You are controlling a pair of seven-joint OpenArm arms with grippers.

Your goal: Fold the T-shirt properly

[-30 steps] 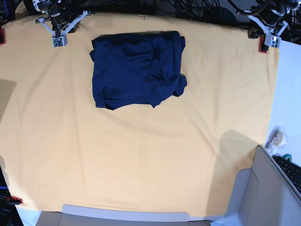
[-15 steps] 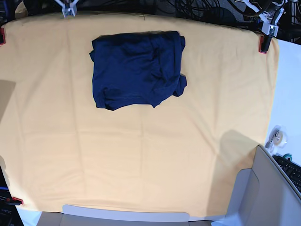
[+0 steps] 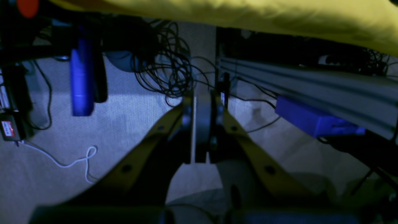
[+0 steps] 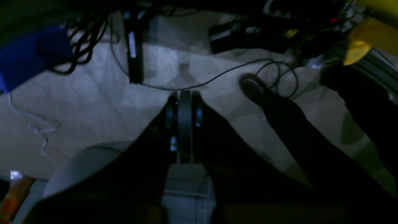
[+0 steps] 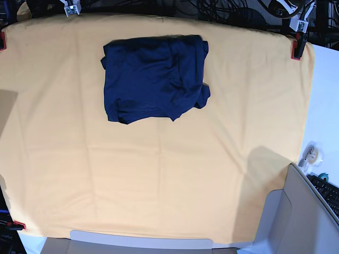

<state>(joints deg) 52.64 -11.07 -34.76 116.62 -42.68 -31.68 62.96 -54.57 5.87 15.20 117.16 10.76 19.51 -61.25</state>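
Note:
The T-shirt (image 5: 153, 76) lies folded into a rough dark navy rectangle on the yellow-orange table cloth (image 5: 159, 169), toward the far middle, with a small bunch of fabric sticking out at its right edge. No gripper touches it. My left gripper (image 5: 302, 24) sits past the far right corner of the table. Its wrist view shows the left gripper (image 3: 200, 102) shut and empty, pointing at the floor. My right gripper (image 5: 71, 8) peeks in at the far left edge. In its own view the right gripper (image 4: 184, 99) is shut on nothing. Neither wrist view shows the T-shirt.
Red clamps (image 5: 295, 50) hold the cloth at its corners. A tape roll (image 5: 312, 153), a keyboard (image 5: 328, 193) and a grey chair back (image 5: 296, 217) stand at the right. Under the table are tangled cables (image 3: 168, 71) and a blue box (image 3: 311, 119).
Both arms have pulled back beyond the far edge of the table, so only their tips show. The T-shirt has not moved.

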